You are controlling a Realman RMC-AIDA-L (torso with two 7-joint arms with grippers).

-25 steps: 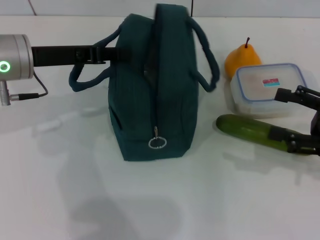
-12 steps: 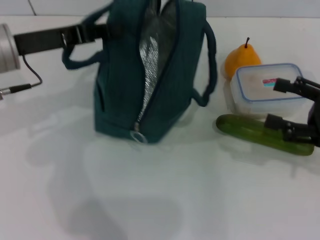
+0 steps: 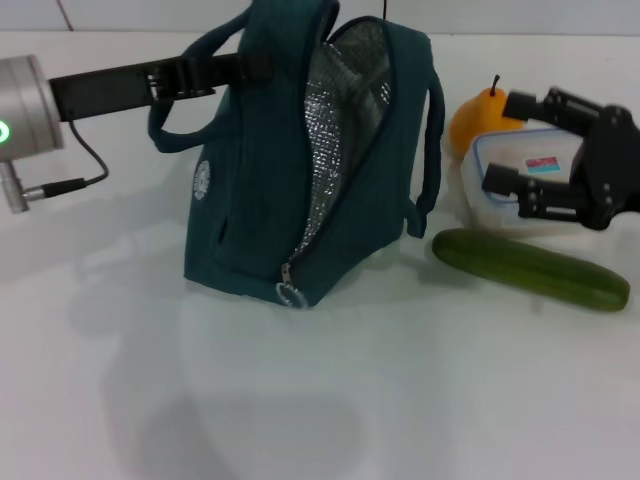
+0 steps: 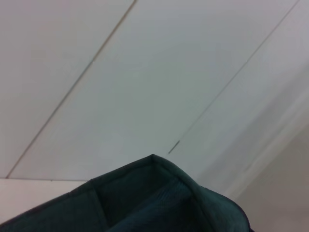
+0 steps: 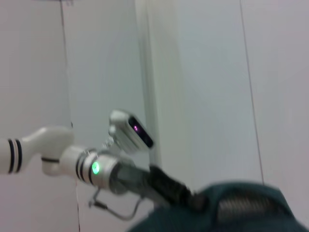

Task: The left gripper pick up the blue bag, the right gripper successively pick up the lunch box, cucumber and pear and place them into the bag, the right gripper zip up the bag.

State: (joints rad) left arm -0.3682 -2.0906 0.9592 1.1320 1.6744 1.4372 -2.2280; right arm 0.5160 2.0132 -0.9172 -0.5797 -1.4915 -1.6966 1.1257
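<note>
Over lunch box (image 3: 530, 170) – right gripper (image 3: 515, 145) open | left gripper (image 3: 225, 72) clamps bag (image 3: 290, 180) side

A white table (image 3: 300, 400) stands before a pale panelled wall (image 4: 120, 72).

Looks like a lab or test room: bare white table (image 3: 300, 400) below, plain pale wall panels (image 4: 145, 72) with thin seams behind, toward 12 o'clock; nothing homely, only staged props and robot arms.
</note>
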